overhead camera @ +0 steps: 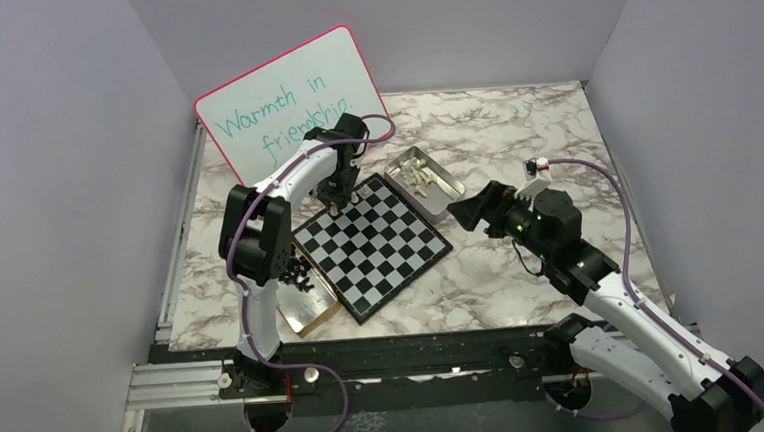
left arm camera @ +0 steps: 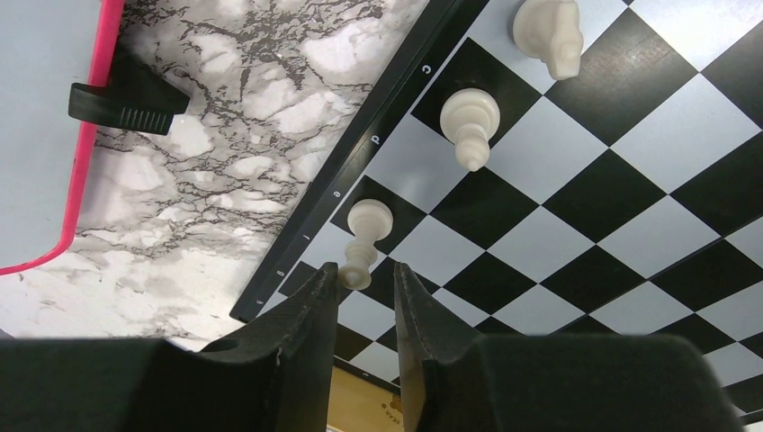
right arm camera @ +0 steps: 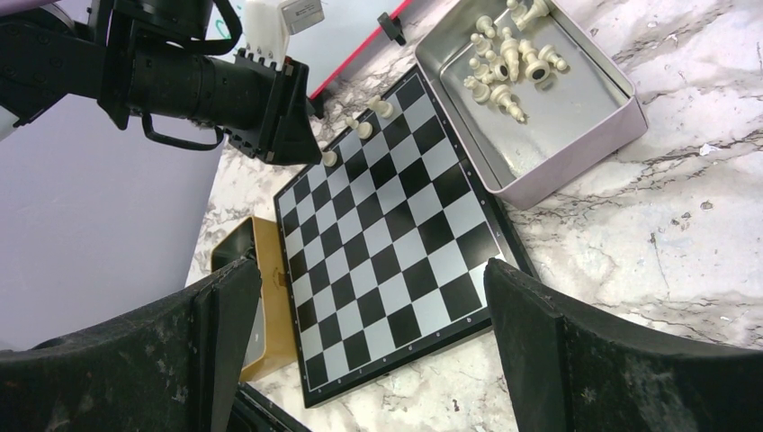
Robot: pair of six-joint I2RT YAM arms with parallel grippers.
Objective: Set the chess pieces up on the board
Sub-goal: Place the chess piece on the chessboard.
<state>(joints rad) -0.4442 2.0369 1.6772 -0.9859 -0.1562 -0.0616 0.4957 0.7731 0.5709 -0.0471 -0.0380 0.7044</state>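
Note:
The board (overhead camera: 372, 242) lies turned on the marble table. Three cream chess pieces stand along its far-left edge (left arm camera: 549, 31), (left arm camera: 470, 121), (left arm camera: 367, 236). My left gripper (overhead camera: 334, 201) hangs over that edge. In the left wrist view its jaws (left arm camera: 364, 268) stand a little apart around the top of the nearest cream piece, with a gap on the right side. My right gripper (overhead camera: 468, 214) is wide open and empty above the table right of the board; the board (right arm camera: 387, 234) shows between its fingers.
A silver tin (overhead camera: 447, 190) with several cream pieces (right arm camera: 508, 63) stands at the board's far-right side. A gold tin (overhead camera: 308, 306) with black pieces (overhead camera: 299, 273) sits at the board's near-left corner. A pink-rimmed whiteboard (overhead camera: 291, 96) leans at the back left.

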